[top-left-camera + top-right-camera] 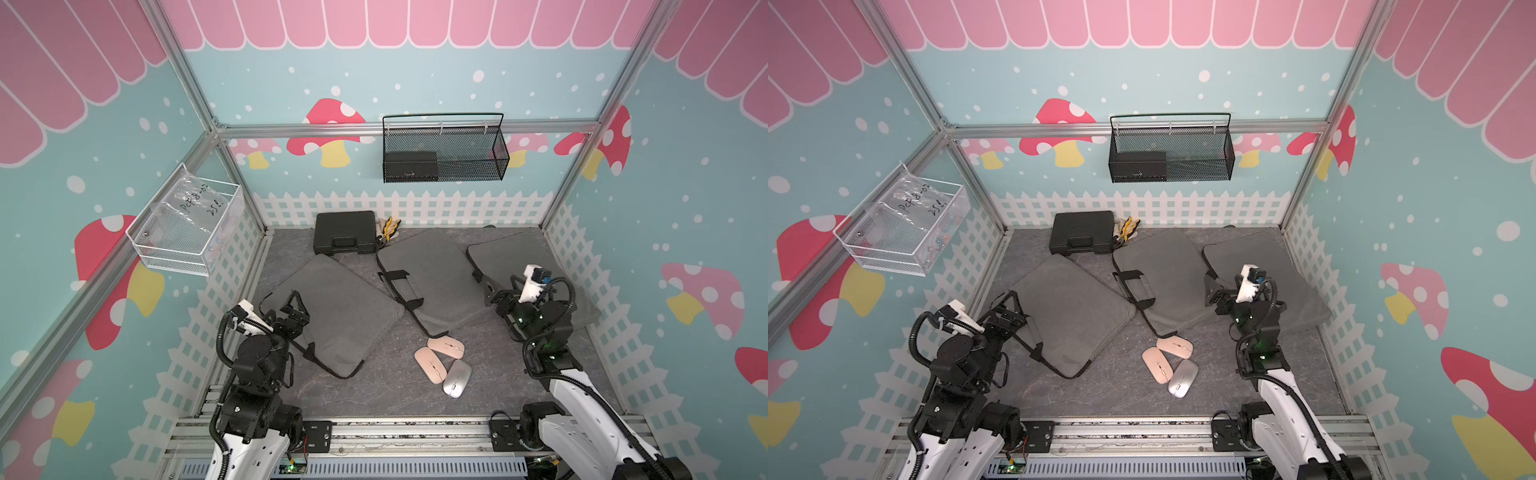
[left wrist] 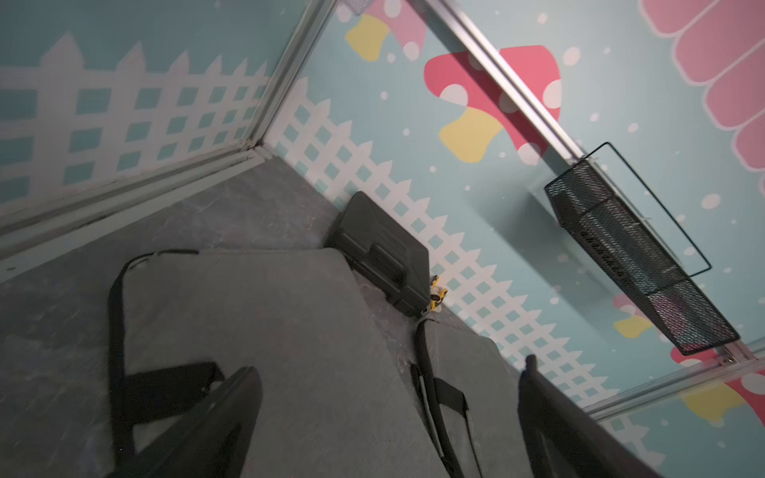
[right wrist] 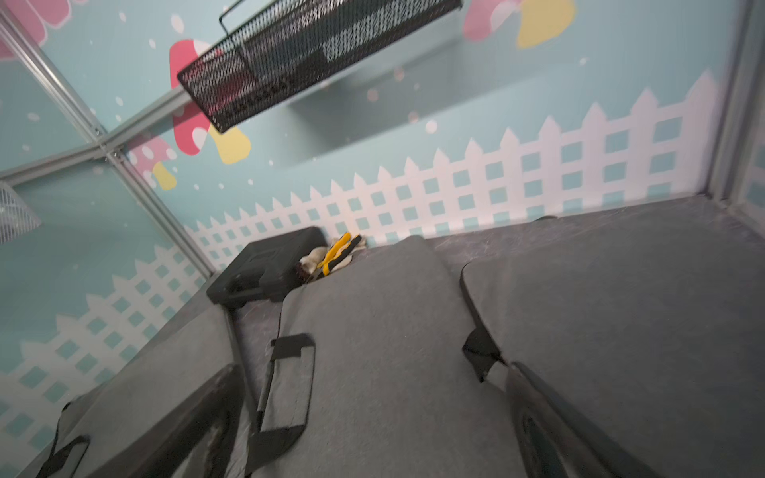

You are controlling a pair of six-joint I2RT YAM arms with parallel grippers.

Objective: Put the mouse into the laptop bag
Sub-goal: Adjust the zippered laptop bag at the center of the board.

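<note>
Three mice lie together on the grey floor: two pink mice (image 1: 446,347) (image 1: 430,365) and a silver mouse (image 1: 457,378) nearest the front. Three grey laptop bags lie flat: a left bag (image 1: 336,311), a middle bag (image 1: 432,278) with black handles, and a right bag (image 1: 515,253). My left gripper (image 1: 296,308) (image 2: 389,368) hovers open over the left bag's near-left corner, holding nothing. My right gripper (image 1: 498,297) (image 3: 372,370) is open above the near edge of the right bag, facing the middle bag (image 3: 385,331). The mice are in neither wrist view.
A black hard case (image 1: 344,232) and yellow-striped gloves (image 1: 388,228) sit against the back wall. A black mesh basket (image 1: 444,153) hangs on the back wall, a white wire basket (image 1: 187,224) on the left wall. An aluminium rail (image 1: 407,432) runs along the front edge.
</note>
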